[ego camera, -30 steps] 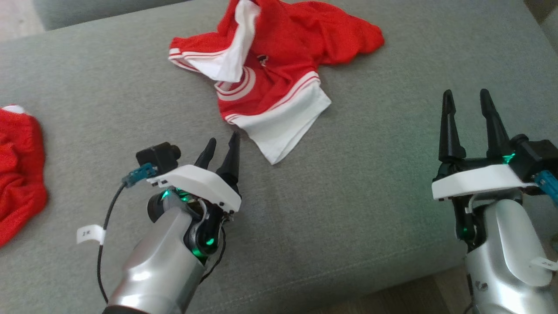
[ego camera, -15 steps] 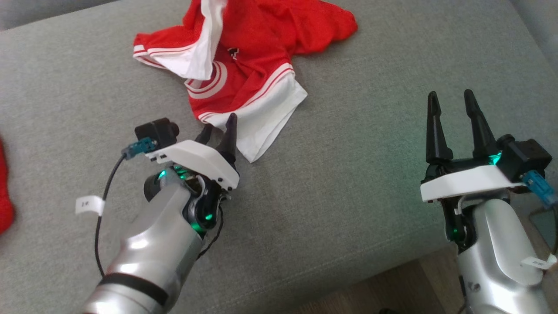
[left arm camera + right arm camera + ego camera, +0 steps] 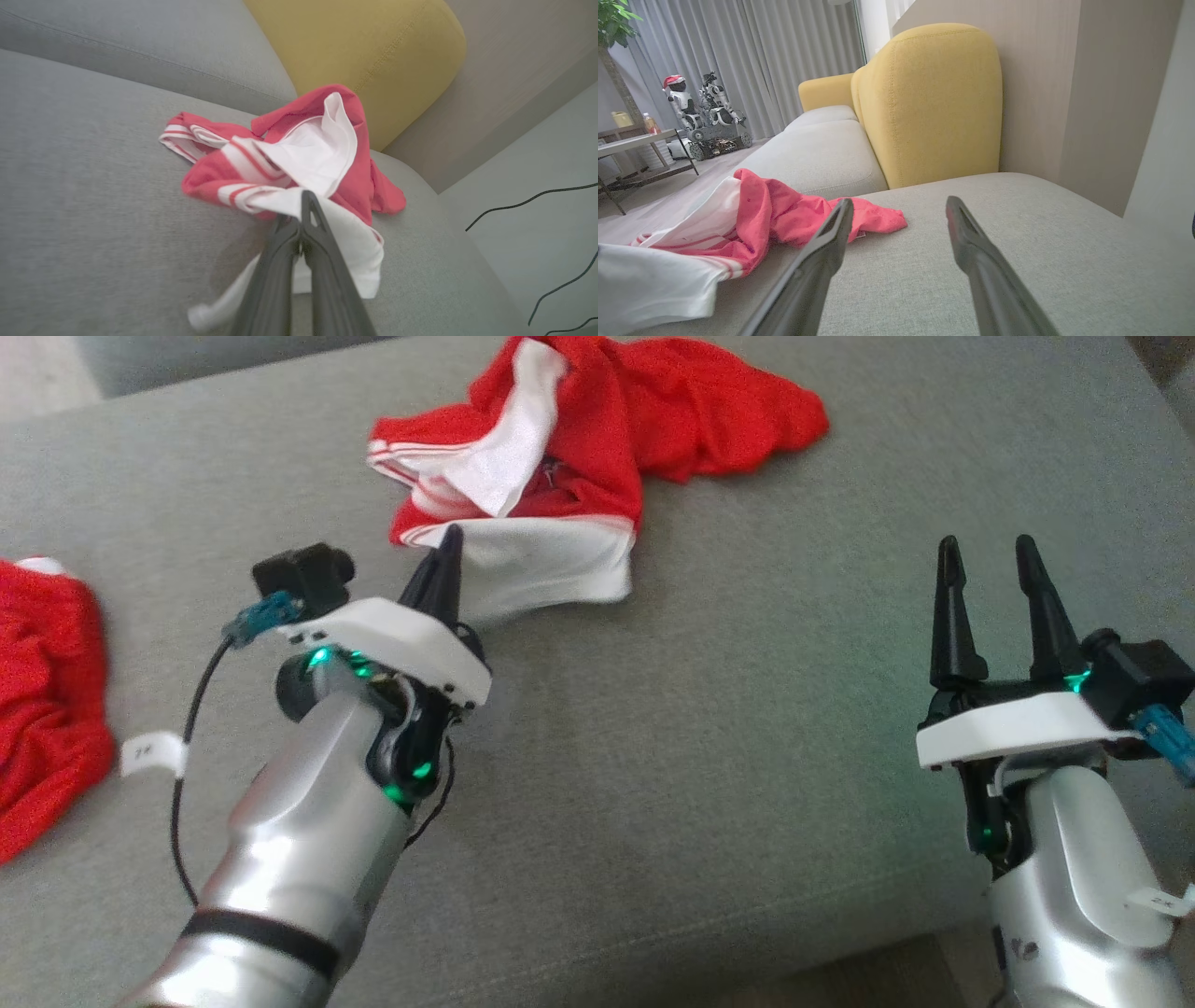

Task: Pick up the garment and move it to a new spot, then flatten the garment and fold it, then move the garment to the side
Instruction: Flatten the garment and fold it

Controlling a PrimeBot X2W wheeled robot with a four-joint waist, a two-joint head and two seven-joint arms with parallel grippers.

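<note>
My left claw (image 3: 446, 553) is clenched on the white hem (image 3: 551, 565) of the crumpled red-and-white fabric garment (image 3: 607, 439) lying on the grey upholstered sofa cushion (image 3: 728, 756). My right claw (image 3: 986, 560) hangs wide open.

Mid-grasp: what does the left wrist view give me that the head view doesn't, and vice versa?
Left wrist view adds the yellow cushion at the back and black cables off to the right. Head view adds the right gripper, jaws open, and a second red cloth at the left edge. Both show the red-and-white garment on the grey sofa seat, with the left gripper shut on its white hem.
</note>
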